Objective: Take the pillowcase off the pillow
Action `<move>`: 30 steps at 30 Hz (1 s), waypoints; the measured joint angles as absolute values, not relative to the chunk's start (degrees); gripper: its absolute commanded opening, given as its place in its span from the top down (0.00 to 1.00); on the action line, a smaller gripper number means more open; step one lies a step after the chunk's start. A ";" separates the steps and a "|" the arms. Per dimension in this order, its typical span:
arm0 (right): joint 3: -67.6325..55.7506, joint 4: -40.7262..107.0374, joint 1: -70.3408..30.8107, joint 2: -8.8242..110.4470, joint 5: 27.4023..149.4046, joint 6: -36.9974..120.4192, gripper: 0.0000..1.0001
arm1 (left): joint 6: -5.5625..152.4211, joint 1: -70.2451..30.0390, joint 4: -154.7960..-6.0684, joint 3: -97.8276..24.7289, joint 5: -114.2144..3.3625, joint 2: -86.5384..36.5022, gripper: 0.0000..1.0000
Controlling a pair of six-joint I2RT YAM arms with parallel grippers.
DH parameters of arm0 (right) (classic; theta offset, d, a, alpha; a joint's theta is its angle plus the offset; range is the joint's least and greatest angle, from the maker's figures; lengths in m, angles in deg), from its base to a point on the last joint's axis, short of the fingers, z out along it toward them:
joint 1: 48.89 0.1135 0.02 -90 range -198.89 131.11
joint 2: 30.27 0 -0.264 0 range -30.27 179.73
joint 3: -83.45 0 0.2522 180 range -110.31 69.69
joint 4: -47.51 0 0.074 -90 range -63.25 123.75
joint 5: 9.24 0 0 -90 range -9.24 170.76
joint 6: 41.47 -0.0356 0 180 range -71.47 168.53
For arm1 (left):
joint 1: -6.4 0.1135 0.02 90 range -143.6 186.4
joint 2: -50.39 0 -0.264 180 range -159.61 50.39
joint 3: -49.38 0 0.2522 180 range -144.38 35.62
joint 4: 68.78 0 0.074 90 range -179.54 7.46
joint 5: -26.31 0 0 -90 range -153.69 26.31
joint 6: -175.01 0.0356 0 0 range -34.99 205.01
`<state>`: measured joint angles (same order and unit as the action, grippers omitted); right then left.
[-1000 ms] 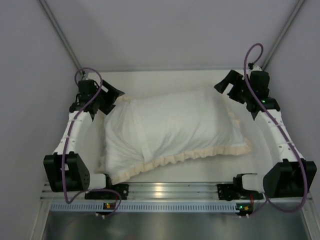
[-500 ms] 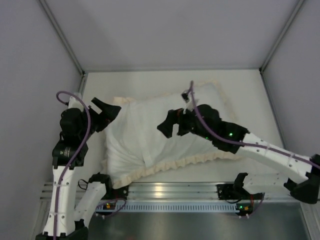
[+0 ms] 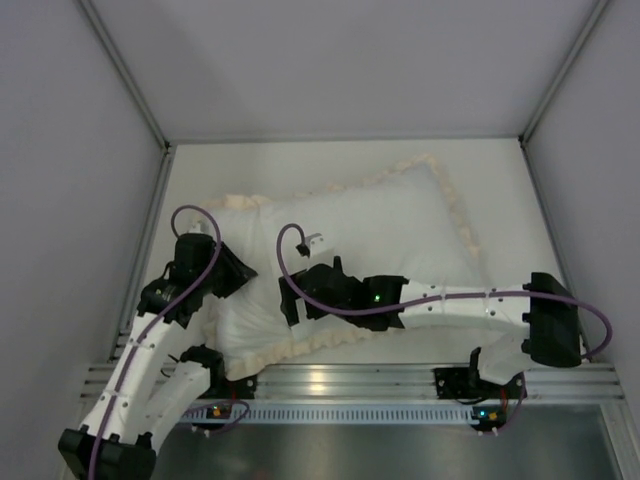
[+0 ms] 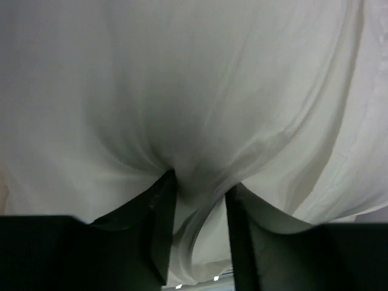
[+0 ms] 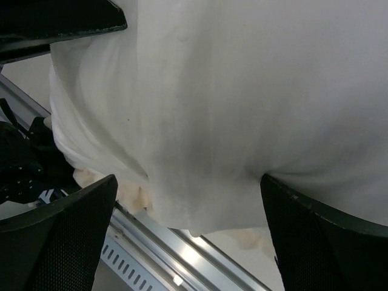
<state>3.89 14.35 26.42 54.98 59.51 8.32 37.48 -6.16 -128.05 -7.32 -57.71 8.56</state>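
Nearest me, past the rail (image 3: 320, 380), both my arms now crowd the near-left corner of the pillowcase (image 3: 380, 225). A second ago they stood at the two far corners, and half a second ago my right one was only crossing the middle.

My left claw (image 3: 225, 282) has come down onto that corner. In its wrist view the left claw (image 4: 200, 182) has its fingers (image 4: 159, 224) drawn close together, with a fold of the pillowcase (image 4: 194, 79) pinched between them and creases fanning out from the pinch, so I judge it clamped on cloth.

My right claw (image 3: 292, 300) lies just beside it, the arm stretched along the near edge. Its own view shows the right claw (image 5: 188, 182) spread wide, with the pillowcase (image 5: 242, 91) bulging between the fingers (image 5: 79, 236). It holds nothing.

The near frill (image 3: 300, 345) sits bunched under my right arm. Beyond it the pillowcase lies white face up across the table (image 3: 300, 165), its far corner a little farther back than before. The pillow is inside, wholly hidden.

My judgement is that the reaching is over and the stripping is about to begin. One grip is set, but I cannot tell whether it holds the cover alone or the pillow as well. The right claw needs its own hold before any pull.
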 measured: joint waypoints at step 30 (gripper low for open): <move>-12.78 11.25 31.25 66.48 47.64 11.03 0.02 | 38.90 -8.32 -134.13 -10.79 -58.39 13.57 0.42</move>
